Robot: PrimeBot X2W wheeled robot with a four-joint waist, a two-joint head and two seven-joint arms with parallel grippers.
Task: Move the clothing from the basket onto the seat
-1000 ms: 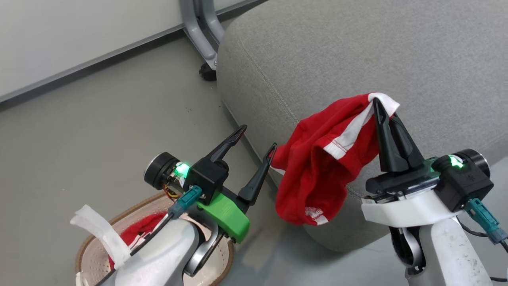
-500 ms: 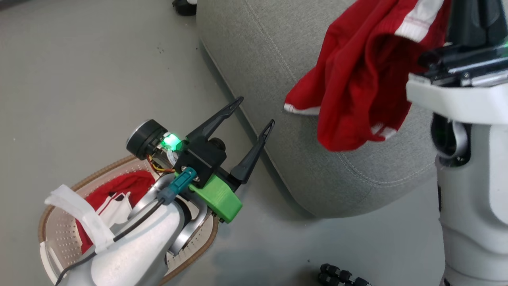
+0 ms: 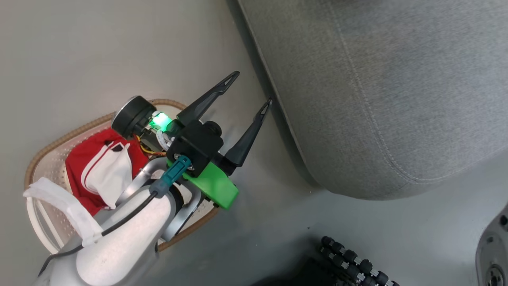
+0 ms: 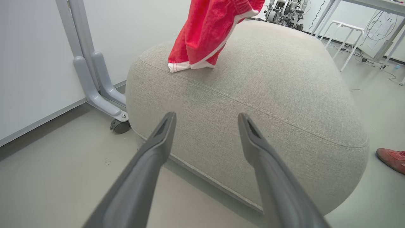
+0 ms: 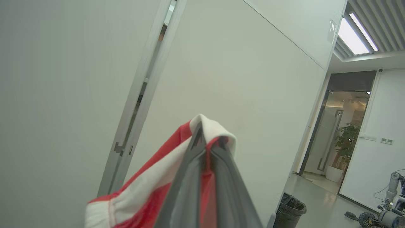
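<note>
Shorts (image 4: pixel 205 34) now touch the seat (image 4: pixel 269 95) top, not its flank — right gripper (image 5: pixel 208 139) clamps them, left gripper (image 3: pixel 253 87) gapes empty; release nears.

The seat (image 3: pixel 377 99) is covered in grey woven cloth, matt and slightly coarse, with a stitched seam, while the floor (image 3: pixel 79 59) looks smooth with a faint sheen. The basket (image 3: pixel 49 171) is cream perforated plastic with a brown woven-look rim (real fibre or moulded, I cannot tell), and the jersey (image 3: pixel 73 178) and the shorts (image 4: pixel 205 34) are soft, matt red cloth with white trim. The left gripper (image 3: pixel 253 87) has matt dark plastic fingers on a smooth green plastic mount.
</note>
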